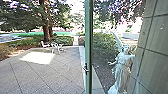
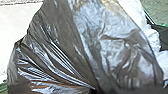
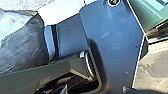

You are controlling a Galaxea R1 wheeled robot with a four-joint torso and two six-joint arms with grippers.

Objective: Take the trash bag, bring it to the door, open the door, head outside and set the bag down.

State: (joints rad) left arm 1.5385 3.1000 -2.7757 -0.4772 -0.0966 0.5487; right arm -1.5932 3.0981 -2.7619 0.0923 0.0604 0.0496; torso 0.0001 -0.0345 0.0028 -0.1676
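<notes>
Note trash bag [image 2: 117,47] first: bulges large in L wrist view, partly seen in R wrist view too, w/ thin plastic pulled into tight folds. Could split along folds under own weight, or slip if gripped poorly. Could snag on door [image 1: 88,30], esp. at handle [image 1: 86,68] jutting from edge, if steered too tight. Could get knocked or pinched by a swing of door, b/c of little visible margin. Farther R, could clip glass [image 1: 100,62] if mistaken for free passage, w/ pale statue [image 1: 122,62] seen past it. Could also end in early release, short of a clear spot on paving [image 1: 50,72], or in a drift toward chairs [image 1: 58,47] farther off.

Can't tell state of L tool or R tool (wide, narrow or clamped on plastic), so can't confirm grip. Can't make out full outline of bag, cut off in both wrist views. Can't see hinge side of door or ground right at threshold. Can't read much past tree [image 1: 46,27], b/c of glare & blur.
</notes>
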